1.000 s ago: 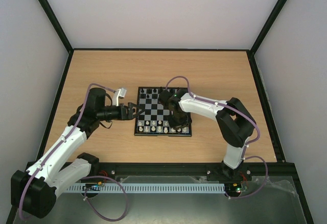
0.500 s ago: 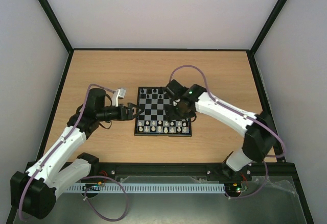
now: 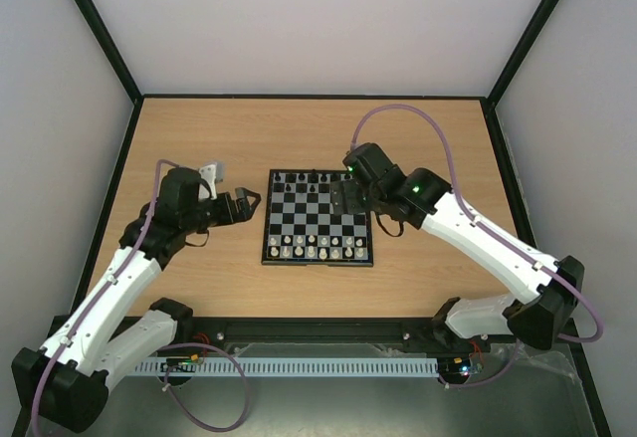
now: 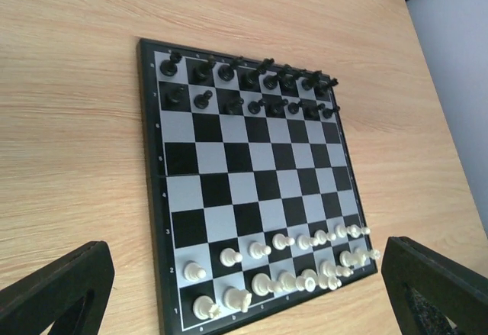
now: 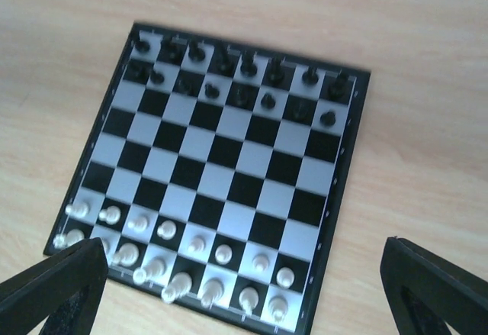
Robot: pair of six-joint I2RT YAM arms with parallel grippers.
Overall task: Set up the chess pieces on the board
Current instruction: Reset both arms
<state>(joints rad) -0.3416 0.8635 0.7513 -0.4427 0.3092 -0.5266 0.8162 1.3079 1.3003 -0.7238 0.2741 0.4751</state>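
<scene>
Right wrist: right gripper (image 5: 242, 274) is released, fingers (image 5: 53, 289) spread wide with nothing between them. The board (image 5: 229, 152) lies straight below and ahead of it. White pieces (image 5: 198, 243) sit in two rows at the edge nearest the fingers. Black pieces (image 5: 248, 66) sit in two rows at the far edge, and the middle ranks are bare. A couple of white ones by the left-hand finger look tilted or off-centre; too small to confirm.

Left wrist: left gripper (image 4: 245, 259) is also released and empty. Same board ahead of it at a skew, with white nearest the fingers and black beyond. This view crowds both black rows together; the right wrist view separates them piece by piece.

Top external adds what neither wrist view gives:
- The right claw hangs over the far right part of the board and hides the pieces under it.
- The left claw sits off the board just to its left, over bare wood, jaws pointing at the board.

Surface is a wood-grain table (image 3: 199, 138) with a black rim. Pale walls (image 3: 318, 19) close it on three sides, with black frame struts in the corners. Purple cables (image 3: 398, 110) loop along both arms. A slotted white rail (image 3: 299, 367) runs along the near edge by the bases.
</scene>
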